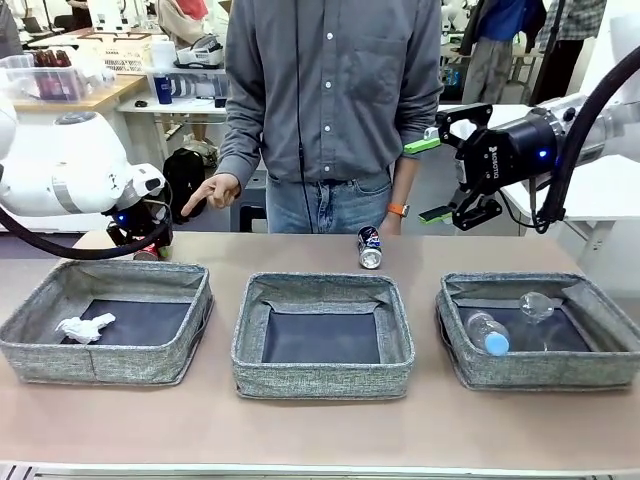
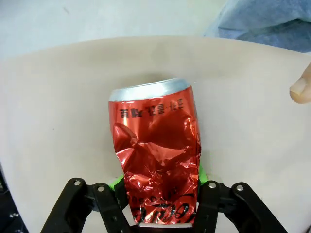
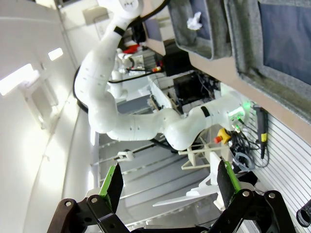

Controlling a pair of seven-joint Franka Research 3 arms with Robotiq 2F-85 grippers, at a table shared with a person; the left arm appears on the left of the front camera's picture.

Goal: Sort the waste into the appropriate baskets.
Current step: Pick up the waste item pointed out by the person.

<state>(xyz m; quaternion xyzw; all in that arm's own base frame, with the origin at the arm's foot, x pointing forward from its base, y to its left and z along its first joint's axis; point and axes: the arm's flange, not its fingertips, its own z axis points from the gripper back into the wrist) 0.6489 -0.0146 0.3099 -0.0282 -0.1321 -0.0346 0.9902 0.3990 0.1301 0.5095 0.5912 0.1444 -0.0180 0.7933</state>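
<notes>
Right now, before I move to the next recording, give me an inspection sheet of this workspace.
Surface: tan table, no spills seen.
Job's things: paper wad in left basket; middle basket holds nothing; bottle and cup in right basket; blue can lying behind middle basket.
Clutter: nothing seen.
Grippers: left gripper shut on crushed red can; right gripper open, raised.
Cables: black hose along each arm.
Surroundings: person's hand pointing toward left gripper.

Three baskets [image 1: 322, 378], two cans [image 1: 369, 247], one bottle [image 1: 487, 333]
</notes>
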